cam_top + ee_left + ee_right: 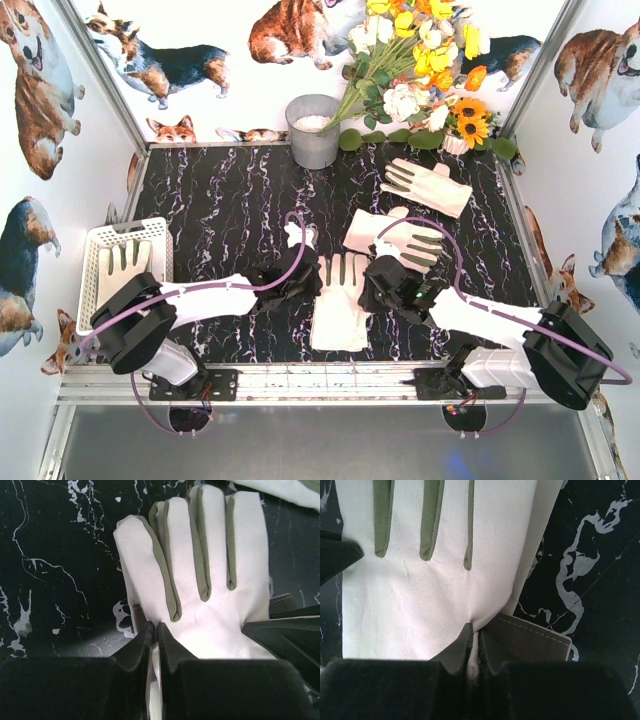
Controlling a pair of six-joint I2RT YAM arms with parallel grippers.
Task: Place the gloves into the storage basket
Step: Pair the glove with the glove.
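A cream-white glove (340, 305) with grey-olive finger strips lies flat on the black marble table, between my two grippers. My left gripper (305, 280) is shut on the glove's (200, 555) left edge (156, 630). My right gripper (375, 290) is shut on its right edge by the cuff, with fabric pinched between the jaws (474, 632); the glove (430, 580) spreads out ahead of it. The white slotted storage basket (100, 235) stands at the left edge with another glove (125, 262) inside. Two more gloves lie at right: one (400, 235) just behind my right gripper, one (428, 185) further back.
A grey metal bucket (314, 130) stands at the back centre. Beside it, a bunch of artificial flowers (420, 70) leans over the back right. White walls with dog prints close in the table. In the left wrist view the right gripper's dark finger (285, 635) shows at right.
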